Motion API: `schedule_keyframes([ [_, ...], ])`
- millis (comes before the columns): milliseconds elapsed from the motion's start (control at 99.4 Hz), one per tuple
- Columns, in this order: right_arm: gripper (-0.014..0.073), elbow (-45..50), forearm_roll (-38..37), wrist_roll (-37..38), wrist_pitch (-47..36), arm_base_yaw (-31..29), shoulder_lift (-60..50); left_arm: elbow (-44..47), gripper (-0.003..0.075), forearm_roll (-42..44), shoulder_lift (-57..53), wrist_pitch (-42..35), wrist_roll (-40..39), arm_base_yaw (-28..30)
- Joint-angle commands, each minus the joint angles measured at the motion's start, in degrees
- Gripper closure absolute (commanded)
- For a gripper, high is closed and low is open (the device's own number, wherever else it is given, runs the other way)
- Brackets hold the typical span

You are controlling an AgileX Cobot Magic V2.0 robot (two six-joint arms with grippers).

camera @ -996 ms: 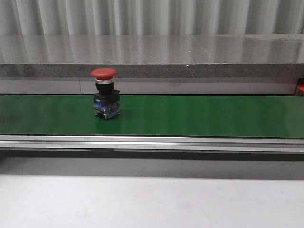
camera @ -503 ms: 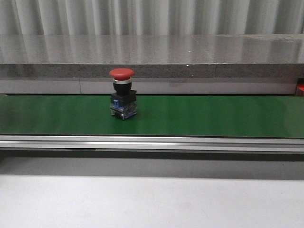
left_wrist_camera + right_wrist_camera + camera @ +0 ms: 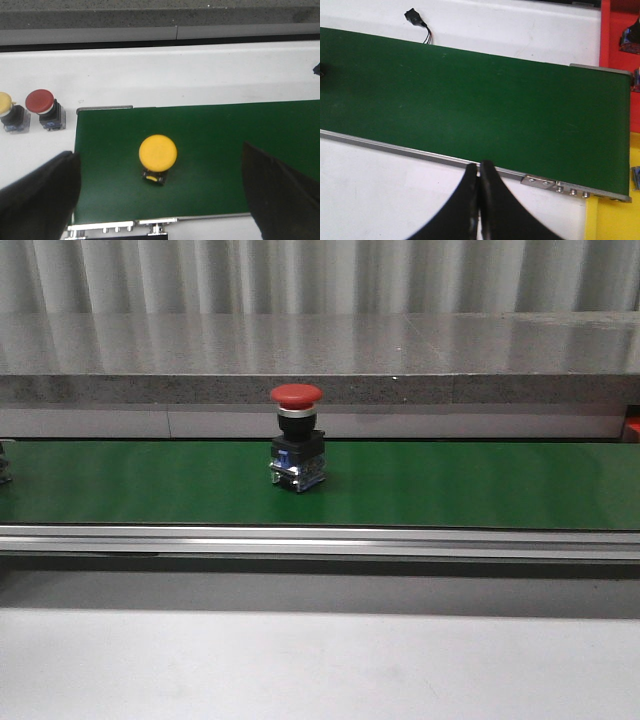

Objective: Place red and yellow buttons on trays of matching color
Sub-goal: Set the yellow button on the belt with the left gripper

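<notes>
A red button point(image 3: 297, 435) with a black base stands upright on the green belt point(image 3: 450, 485) in the front view, left of centre. In the left wrist view a yellow button point(image 3: 157, 155) stands on the belt point(image 3: 225, 135) near its end, below my left gripper point(image 3: 160, 195), which is open with its dark fingers point(image 3: 40, 195) wide on either side and apart from the button. My right gripper point(image 3: 479, 172) is shut on nothing, over the white table at the belt's near rail. A red tray point(image 3: 615, 30) and a yellow tray point(image 3: 615, 220) lie past the belt's end.
A spare red button point(image 3: 42, 107) and a spare yellow button point(image 3: 7, 110) stand on the white table beside the belt's end. A black connector with wires point(image 3: 417, 22) lies beyond the belt. A grey stone ledge point(image 3: 320, 360) runs behind the belt.
The red button has travelled to the right along the belt. A small part of another object now shows at the belt's far left edge.
</notes>
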Motion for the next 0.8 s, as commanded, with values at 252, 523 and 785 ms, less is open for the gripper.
schedule_keyframes([
  [252,0.0718,-1.57,0.73,-0.35,-2.65,0.23,-0.71,15.77,0.0224,-1.21,-19.61,-6.04,0.1,-0.51],
  [523,0.0718,-1.57,0.73,-0.35,-2.65,0.23,-0.71,20.31,0.0637,-1.21,-27.35,-6.55,0.1,-0.51],
  [785,0.0718,-1.57,0.73,-0.35,-3.1,0.23,-0.71,20.31,0.0739,-1.21,-27.46,-7.82,0.1,-0.51],
])
